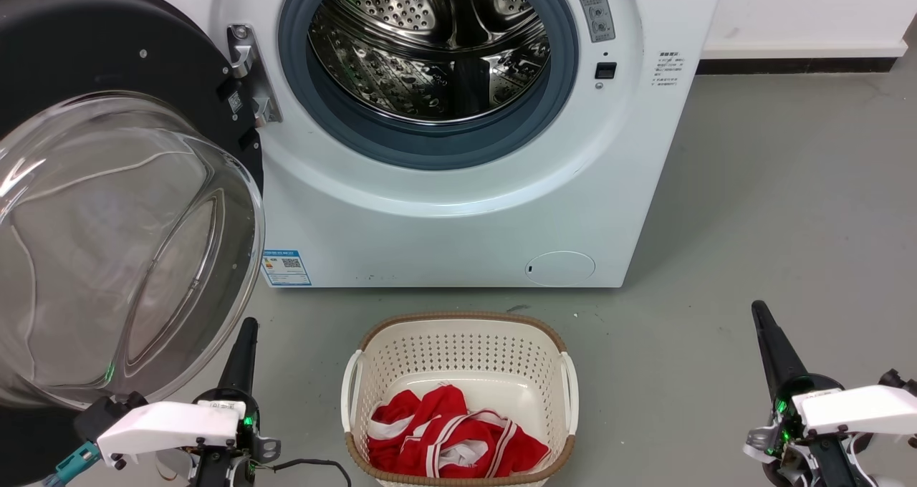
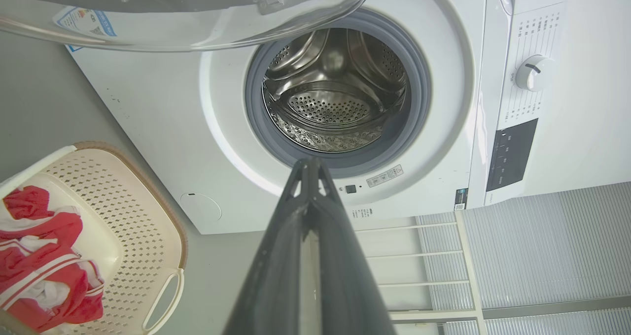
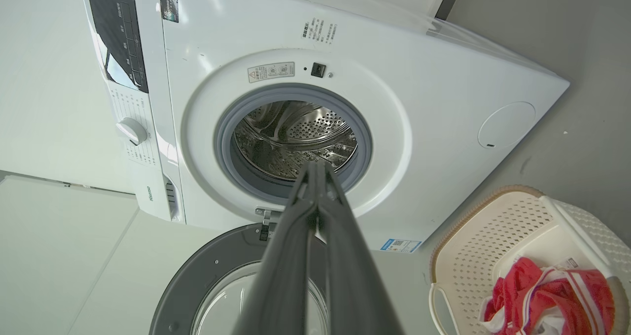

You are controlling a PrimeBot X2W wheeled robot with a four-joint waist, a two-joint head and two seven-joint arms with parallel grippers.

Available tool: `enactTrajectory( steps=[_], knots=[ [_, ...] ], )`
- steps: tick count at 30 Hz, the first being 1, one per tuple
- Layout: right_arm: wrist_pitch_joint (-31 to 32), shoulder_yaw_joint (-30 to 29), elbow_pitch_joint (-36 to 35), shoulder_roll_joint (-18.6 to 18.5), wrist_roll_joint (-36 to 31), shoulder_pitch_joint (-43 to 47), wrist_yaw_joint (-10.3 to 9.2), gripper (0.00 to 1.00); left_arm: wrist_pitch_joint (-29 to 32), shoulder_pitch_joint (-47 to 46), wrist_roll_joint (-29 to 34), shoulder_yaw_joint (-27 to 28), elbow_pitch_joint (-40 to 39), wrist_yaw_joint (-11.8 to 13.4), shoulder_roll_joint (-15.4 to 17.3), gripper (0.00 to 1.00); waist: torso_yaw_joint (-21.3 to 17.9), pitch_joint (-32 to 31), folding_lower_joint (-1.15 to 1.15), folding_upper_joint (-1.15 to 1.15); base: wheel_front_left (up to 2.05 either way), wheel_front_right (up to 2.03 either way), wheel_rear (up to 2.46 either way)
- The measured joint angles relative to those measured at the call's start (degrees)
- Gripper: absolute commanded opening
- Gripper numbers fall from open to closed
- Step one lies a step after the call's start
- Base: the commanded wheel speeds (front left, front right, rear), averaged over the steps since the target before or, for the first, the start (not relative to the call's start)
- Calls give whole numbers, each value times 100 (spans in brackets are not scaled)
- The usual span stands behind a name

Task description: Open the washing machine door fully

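Door state: the washing machine door [image 1: 122,208] stands swung wide open on its hinge [image 1: 247,71] at the left of the washing machine [image 1: 458,222], with its black disc and glass bowl facing out. The drum [image 1: 430,50] and grey rubber ring [image 1: 430,147] are fully exposed. Low at the left, the left gripper [image 1: 248,326] sits just beside the bowl's lower edge, holding nothing; its fingers [image 2: 281,256] lie together, tips meeting. Well apart to the right, over the floor [image 1: 752,208], the right gripper [image 1: 759,308] is empty too, fingers [image 3: 345,256] pressed together. A basket [image 1: 458,326] with red-and-white cloth [image 1: 451,437] stands on the floor before the machine, between the grippers.
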Motion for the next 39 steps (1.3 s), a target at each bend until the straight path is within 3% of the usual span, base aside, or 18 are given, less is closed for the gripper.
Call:
enactTrajectory(
  steps=[32,39],
  knots=[
    [203,-124,223,11,1381,-179,0,0,349,-94,-1308,111,90,-100,-64,0,12,-33,0,0,0,0,0],
    [209,-138,233,20,1422,-181,0,0,358,-102,-1347,114,94,-100,-66,0,12,-33,0,0,0,0,0]
  ],
)
